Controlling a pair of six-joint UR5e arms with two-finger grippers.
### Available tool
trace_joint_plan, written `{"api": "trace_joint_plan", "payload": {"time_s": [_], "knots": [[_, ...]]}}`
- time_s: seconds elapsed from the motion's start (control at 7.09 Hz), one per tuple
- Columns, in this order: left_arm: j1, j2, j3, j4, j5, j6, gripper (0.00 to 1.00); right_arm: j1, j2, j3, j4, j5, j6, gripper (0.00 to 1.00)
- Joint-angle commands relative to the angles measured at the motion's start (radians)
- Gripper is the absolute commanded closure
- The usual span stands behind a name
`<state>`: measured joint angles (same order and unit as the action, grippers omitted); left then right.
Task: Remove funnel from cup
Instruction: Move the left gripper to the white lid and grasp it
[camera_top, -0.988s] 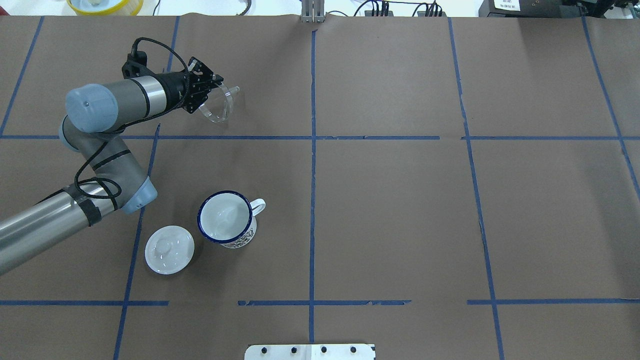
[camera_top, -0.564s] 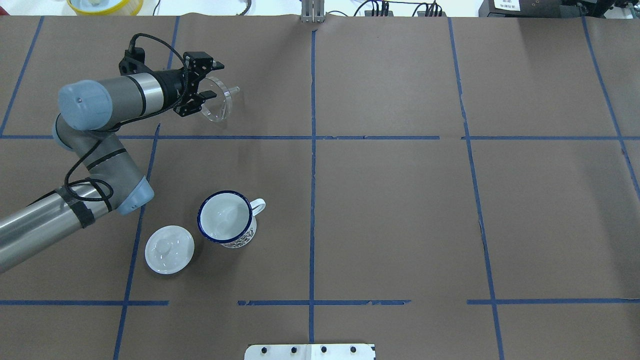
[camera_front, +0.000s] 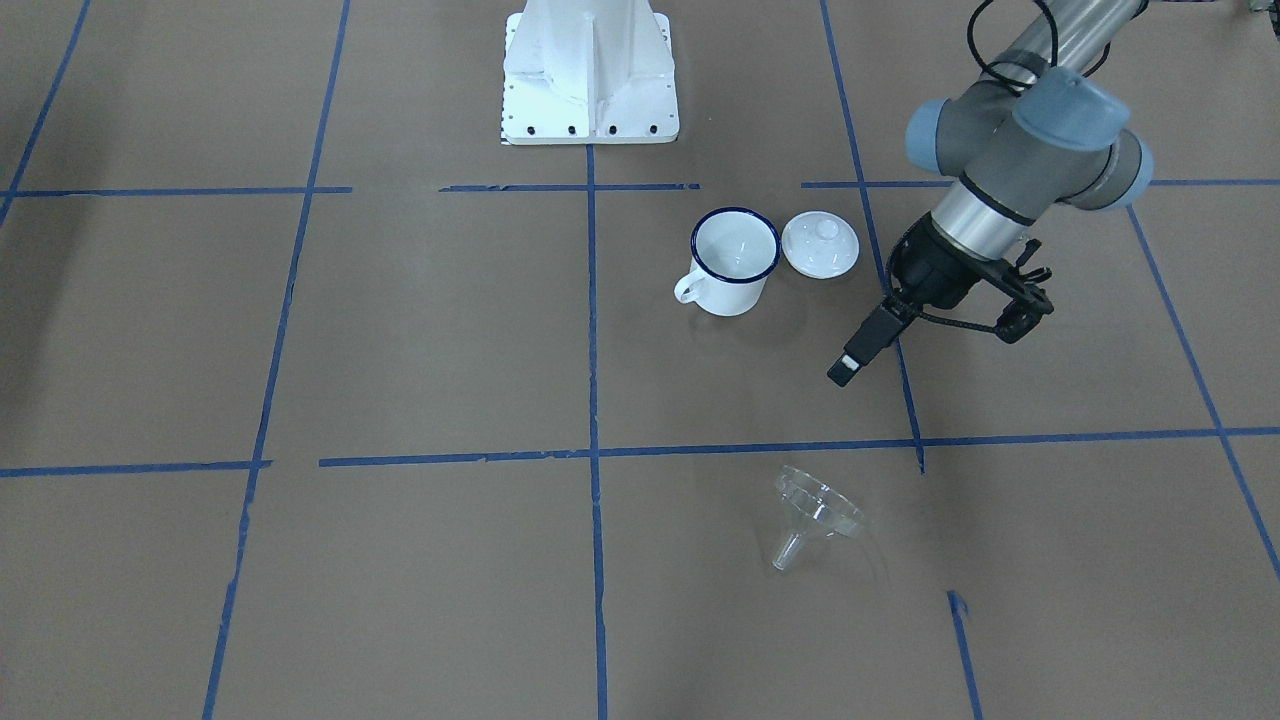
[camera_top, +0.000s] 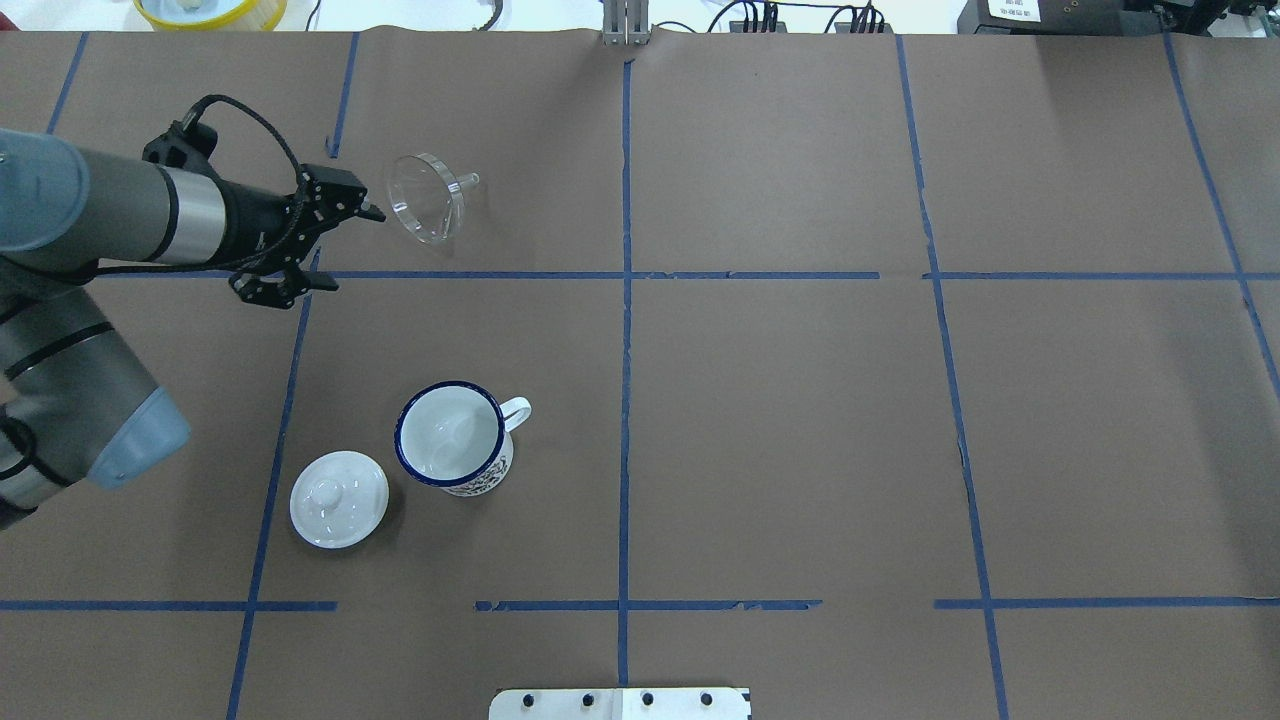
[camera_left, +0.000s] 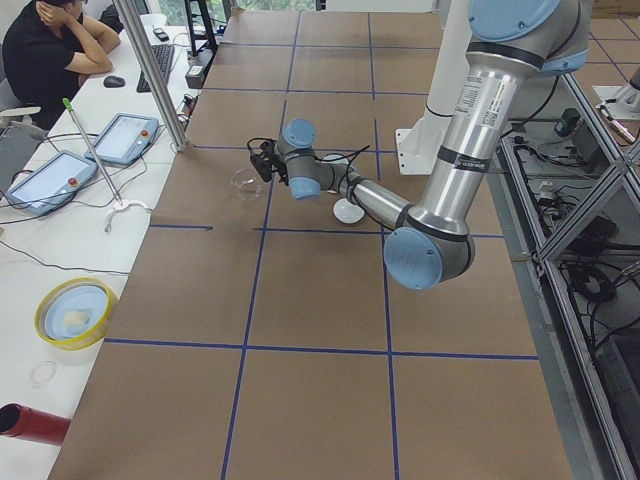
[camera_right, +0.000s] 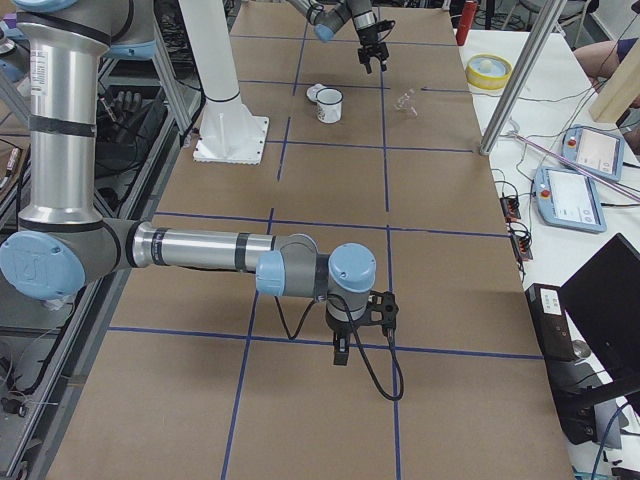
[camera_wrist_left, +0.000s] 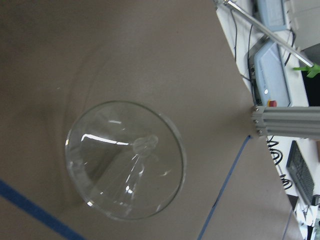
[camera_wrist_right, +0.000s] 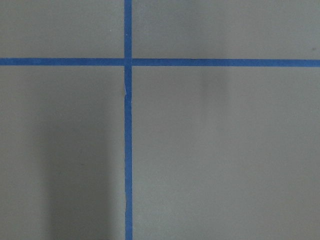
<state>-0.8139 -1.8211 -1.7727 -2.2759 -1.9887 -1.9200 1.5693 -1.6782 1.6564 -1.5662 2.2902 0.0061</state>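
The clear funnel (camera_top: 428, 210) lies on its side on the brown table, free of any grip, with its spout pointing right; it also shows in the front view (camera_front: 815, 515) and fills the left wrist view (camera_wrist_left: 125, 160). The cup (camera_top: 450, 438), a white mug with a dark blue rim, stands upright and empty nearer the robot (camera_front: 735, 255). My left gripper (camera_top: 355, 252) is open and empty, a short way left of the funnel (camera_front: 928, 352). My right gripper (camera_right: 362, 335) hangs over bare table far to the right; it is open.
A white knobbed lid (camera_top: 338, 498) lies just left of the cup. The white robot base (camera_front: 590, 70) stands at the table's near edge. A yellow bowl (camera_top: 210, 10) sits beyond the far left edge. Blue tape lines cross the table.
My left gripper has opened, let go of the funnel and drawn back to the left. The funnel now lies on the table. The cup and lid have not moved.
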Motion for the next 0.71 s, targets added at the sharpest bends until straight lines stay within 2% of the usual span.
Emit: {"api": "trace_joint_plan", "payload": {"time_s": [0.0, 0.14, 0.28, 0.42, 0.56], "knots": [[0.110, 0.098, -0.198, 0.381, 0.045, 0.064, 0.00, 0.000, 0.000, -0.001, 0.000, 0.000, 0.000, 0.00], [0.168, 0.105, -0.241, 0.506, 0.092, 0.049, 0.00, 0.000, 0.000, 0.000, 0.000, 0.000, 0.000, 0.00], [0.218, 0.105, -0.243, 0.553, 0.097, -0.027, 0.00, 0.000, 0.000, 0.000, 0.000, 0.000, 0.000, 0.00], [0.275, 0.138, -0.244, 0.555, 0.103, -0.119, 0.00, 0.000, 0.000, 0.000, 0.000, 0.000, 0.000, 0.00], [0.333, 0.146, -0.244, 0.555, 0.163, -0.207, 0.00, 0.000, 0.000, -0.001, 0.000, 0.000, 0.000, 0.00]]}}
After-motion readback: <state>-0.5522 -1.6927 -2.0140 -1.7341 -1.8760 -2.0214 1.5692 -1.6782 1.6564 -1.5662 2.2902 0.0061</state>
